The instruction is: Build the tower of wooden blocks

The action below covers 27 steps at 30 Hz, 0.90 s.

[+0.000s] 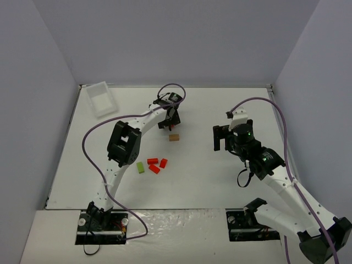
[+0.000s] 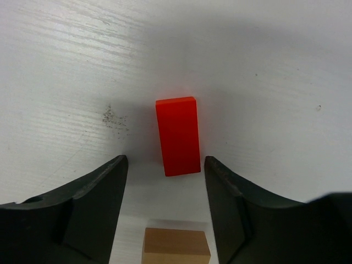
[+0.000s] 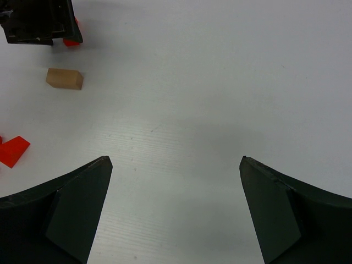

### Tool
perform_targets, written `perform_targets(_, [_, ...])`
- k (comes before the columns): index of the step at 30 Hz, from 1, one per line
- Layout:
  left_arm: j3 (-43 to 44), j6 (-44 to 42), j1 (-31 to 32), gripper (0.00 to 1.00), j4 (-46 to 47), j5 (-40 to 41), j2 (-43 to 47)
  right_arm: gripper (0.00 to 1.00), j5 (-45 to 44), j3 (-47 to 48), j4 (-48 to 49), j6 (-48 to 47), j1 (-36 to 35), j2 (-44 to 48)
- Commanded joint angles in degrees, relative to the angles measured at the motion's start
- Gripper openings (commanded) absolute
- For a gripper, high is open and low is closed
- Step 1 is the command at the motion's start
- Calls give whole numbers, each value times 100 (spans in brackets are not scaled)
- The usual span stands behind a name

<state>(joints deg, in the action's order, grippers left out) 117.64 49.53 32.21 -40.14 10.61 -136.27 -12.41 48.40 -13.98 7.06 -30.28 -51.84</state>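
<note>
Far left, back corner of the table (image 1: 209, 181): clear tray (image 1: 102, 98), well apart from the blocks.

No tower stands; we see only loose pieces on the table's left half. Near the left arm's elbow, a green block (image 1: 141, 167) lies just beside three red pieces (image 1: 154, 165) in a loose cluster. None is stacked.

Further back, the left gripper (image 1: 166, 125) (image 2: 165, 160) points down at the table. Its jaws stand partly open, with nothing gripped. In the left wrist view, a red block (image 2: 177, 136) sits with its near end between the fingertips. We see a clear gap on one side and a thin one on the other. It seems to lie flat, though the angle leaves us unsure.

The tan block (image 1: 174, 137) (image 2: 176, 247) (image 3: 64, 78) rests alone just beside that gripper, apart from the red block.

Right half: the right gripper (image 1: 221, 138) (image 3: 176, 159) hangs over bare table, its jaws spread wide and empty.
</note>
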Motion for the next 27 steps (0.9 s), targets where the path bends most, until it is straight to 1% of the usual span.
perform_targets(1, [246,-70,-39,49,-73,125,18,100,50,29,242,45,40,12])
perform_targets(4, [238,-87,-39,43,-112,152,4,100,67,41,255,49,40,-5])
perform_targets(5, [219,-92,-39,40,-117,152,21,100,76,46,248,49,40,-14])
perform_targets(8, [71,-136,-39,26,-106,184,119,100,110,75,249,47,40,-39])
perform_targets(9, [24,-157,-39,20,-97,214,175,100,134,84,253,43,40,-51])
perform_targets(10, [-34,-231,-39,11,-89,278,278,100,198,107,249,47,40,-78])
perform_targets(11, [-106,-315,-39,4,-82,348,376,100,268,162,255,40,40,-125])
perform_targets(12, [-198,-377,-30,1,-81,391,446,100,321,188,247,23,40,-144])
perform_targets(16, [-447,-902,-1,0,96,562,860,100,568,353,255,12,40,-318])
perform_targets(19, [-1160,-1452,57,0,582,635,1538,100,818,625,246,-21,40,-493])
perform_targets(21, [-1716,-1725,57,0,1286,529,2006,100,1011,812,246,-6,40,-657])
perform_targets(23, [-2502,-2129,57,0,2105,333,2622,100,1152,1083,246,71,49,-822])
perform_targets(25, [-2832,-2407,56,0,2422,95,3044,99,1226,1211,246,106,49,-906])
perform_targets(26, [-3313,-2550,49,0,2923,-63,3266,98,1431,1422,246,171,49,-1038])
perform_targets(27, [-3618,-2791,53,0,3301,-346,3589,97,1622,1613,246,218,53,-1144])
